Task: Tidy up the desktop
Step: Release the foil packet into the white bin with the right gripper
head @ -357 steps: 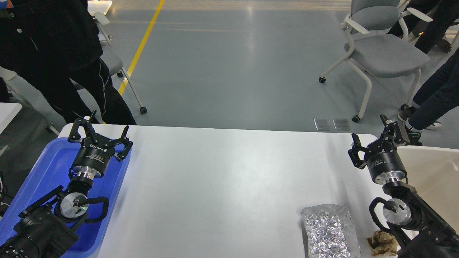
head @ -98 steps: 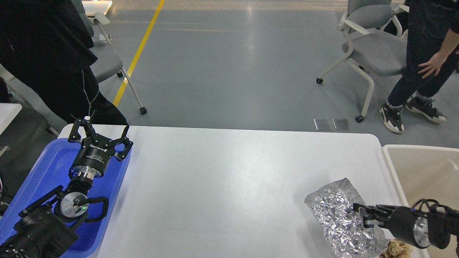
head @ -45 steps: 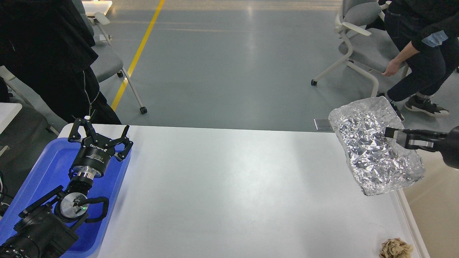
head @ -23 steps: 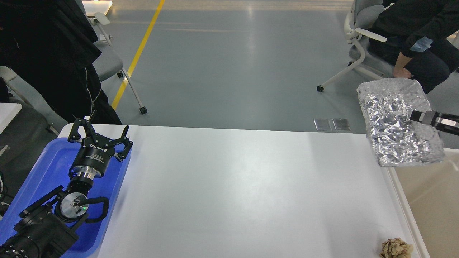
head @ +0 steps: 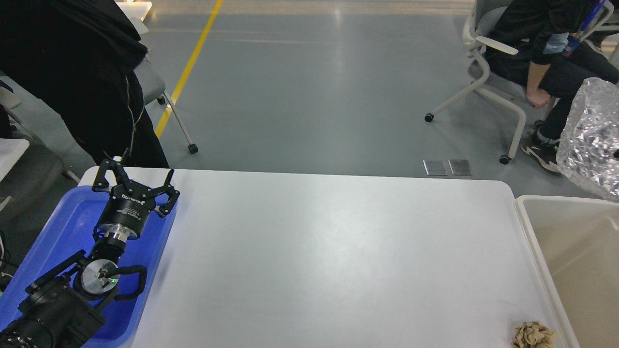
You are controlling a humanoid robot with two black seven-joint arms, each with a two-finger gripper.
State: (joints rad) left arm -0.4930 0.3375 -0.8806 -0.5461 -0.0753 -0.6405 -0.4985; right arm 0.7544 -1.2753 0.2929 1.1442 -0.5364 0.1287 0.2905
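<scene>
Desk [head: 319, 251] fills the frame's centre, bare but for a crumpled scrap [head: 533, 334] lower right. Foil bag [head: 591, 145] hangs above the beige bin [head: 570, 241], probably for dropping; your right pincer is out of frame. Left pincer [head: 137, 182] gapes wide, empty, over the blue tray [head: 63, 227].

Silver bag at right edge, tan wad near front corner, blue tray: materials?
Silver bag: looks like crinkled metallic foil or foil-laminated film, with sharp creases and mirror glints. Tan wad: probably crumpled paper or tissue, matte and fibrous; too small to be sure. Blue tray: apparently moulded plastic, smooth, uniform colour, slight sheen.
</scene>
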